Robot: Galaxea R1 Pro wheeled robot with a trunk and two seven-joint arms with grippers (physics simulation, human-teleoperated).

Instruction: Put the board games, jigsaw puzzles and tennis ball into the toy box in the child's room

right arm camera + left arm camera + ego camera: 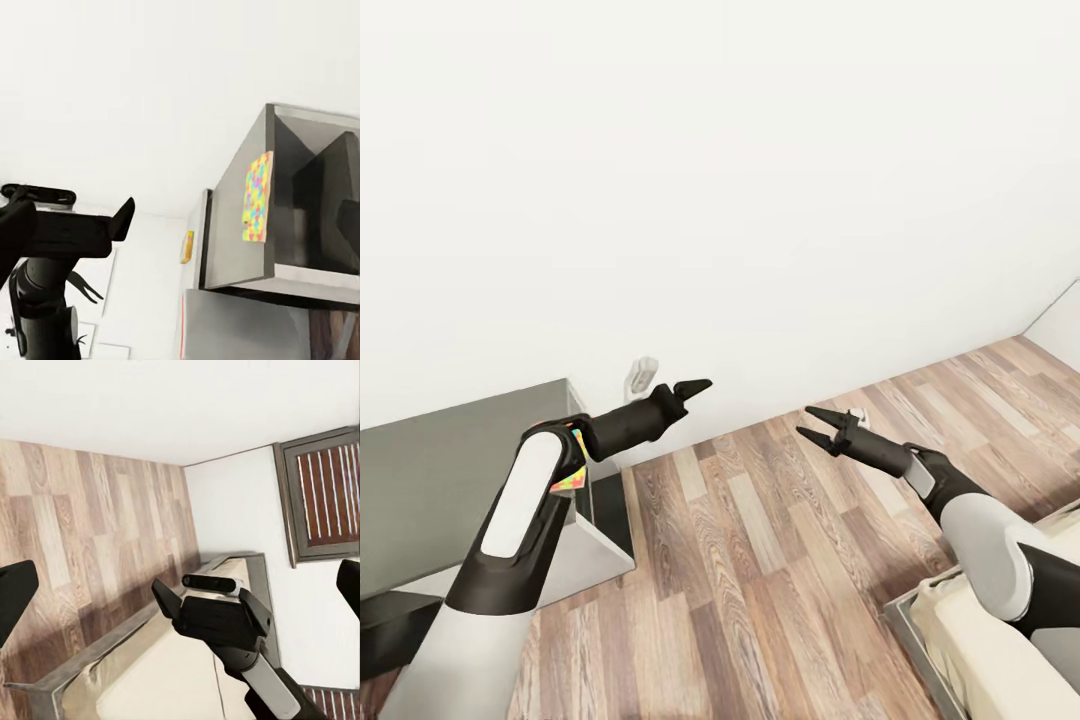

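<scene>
Transit between bed and counter, nothing in hand

Both arms are stretched out ahead of me over the wood floor (760, 560), facing a blank white wall (760, 180). My left end effector (690, 386) sits at about 8 o'clock from picture centre in the head view; its fingers look drawn to a point there, yet in the left wrist view the two fingertips stand far apart at the frame edges, so I read it as released and carrying nothing. My right end effector (815, 424) at about 4 o'clock has its two fingers splayed in a plain V, also released and empty.

Of the task's things, I can place only a little. The grey counter (430, 470) lies at 8 o'clock in the head view, with a bit of something brightly patterned (568, 470) tucked just behind my left forearm; the right wrist view shows a colourful patterned panel (257, 196) against the side of a grey box-like structure (300, 202) (possibly a puzzle or game, though I cannot tell which). The bed (1000, 640) is at 5 o'clock, only its corner showing, with no game visible on that part. The tennis ball and toy box I cannot make out.

My judgement on progress: these views confirm nothing as packed away. With both end effectors empty, I would count all six toys as still open until the counter top comes properly into view.
</scene>
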